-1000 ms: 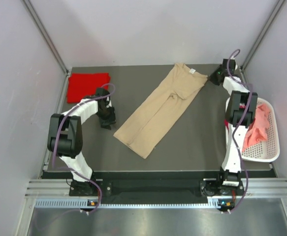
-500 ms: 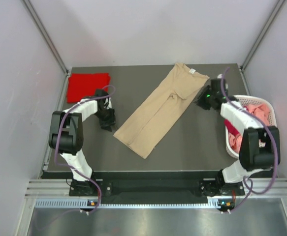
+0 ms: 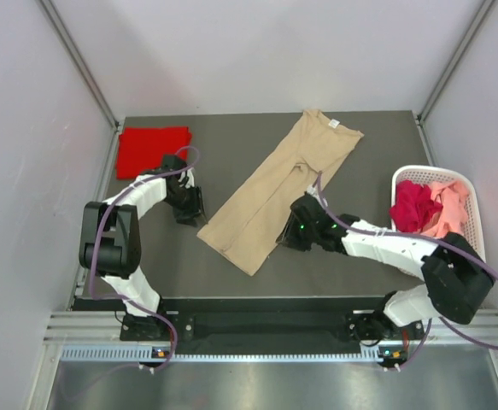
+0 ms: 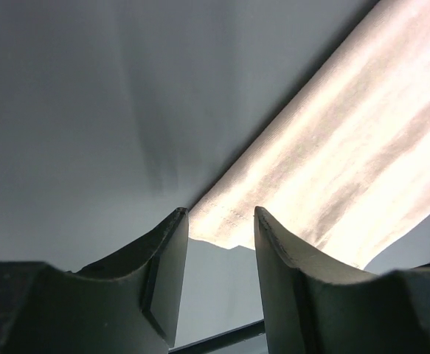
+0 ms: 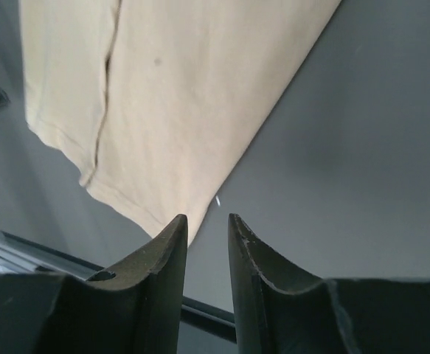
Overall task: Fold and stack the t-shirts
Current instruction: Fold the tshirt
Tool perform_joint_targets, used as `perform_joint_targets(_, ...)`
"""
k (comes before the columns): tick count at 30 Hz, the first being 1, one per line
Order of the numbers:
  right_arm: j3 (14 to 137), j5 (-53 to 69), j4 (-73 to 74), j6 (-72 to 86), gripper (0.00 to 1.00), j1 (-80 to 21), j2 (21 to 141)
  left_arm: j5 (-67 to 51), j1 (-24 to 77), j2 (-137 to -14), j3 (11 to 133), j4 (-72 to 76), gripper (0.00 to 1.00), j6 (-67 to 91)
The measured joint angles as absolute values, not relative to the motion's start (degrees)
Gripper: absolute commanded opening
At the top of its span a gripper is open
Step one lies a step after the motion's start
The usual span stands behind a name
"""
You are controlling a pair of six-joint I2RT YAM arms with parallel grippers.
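Observation:
A tan t-shirt [image 3: 283,184], folded lengthwise, lies diagonally across the dark table. A folded bright red t-shirt [image 3: 152,149] lies at the back left. My left gripper [image 3: 193,213] is low at the tan shirt's near-left corner. In the left wrist view it [image 4: 220,221] is open and empty, with the shirt's hem corner [image 4: 347,169] just beyond its tips. My right gripper [image 3: 284,237] is at the shirt's near-right edge. In the right wrist view it [image 5: 207,221] is open by a narrow gap and empty, with the tan cloth [image 5: 178,96] beside its left finger.
A white slotted basket [image 3: 424,169] stands at the right edge, holding a dark red shirt [image 3: 413,203] and a pink shirt [image 3: 449,205]. Grey walls close in the table on three sides. The table's front edge [image 5: 23,254] is just below the right gripper.
My right arm has swung from the back right corner across to the tan shirt's near-right edge. The left arm has barely moved. The tan shirt has not moved.

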State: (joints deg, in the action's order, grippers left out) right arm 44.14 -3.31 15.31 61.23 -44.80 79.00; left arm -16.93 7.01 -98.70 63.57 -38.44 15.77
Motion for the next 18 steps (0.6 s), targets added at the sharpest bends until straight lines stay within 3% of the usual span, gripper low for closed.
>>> perform_joint_targets(18,51.2,-8.7,14.6,76.0,0.33,-61.5,93.1,-15.6,7.0,-100.8,62.8,-39.0,0.43,13.5)
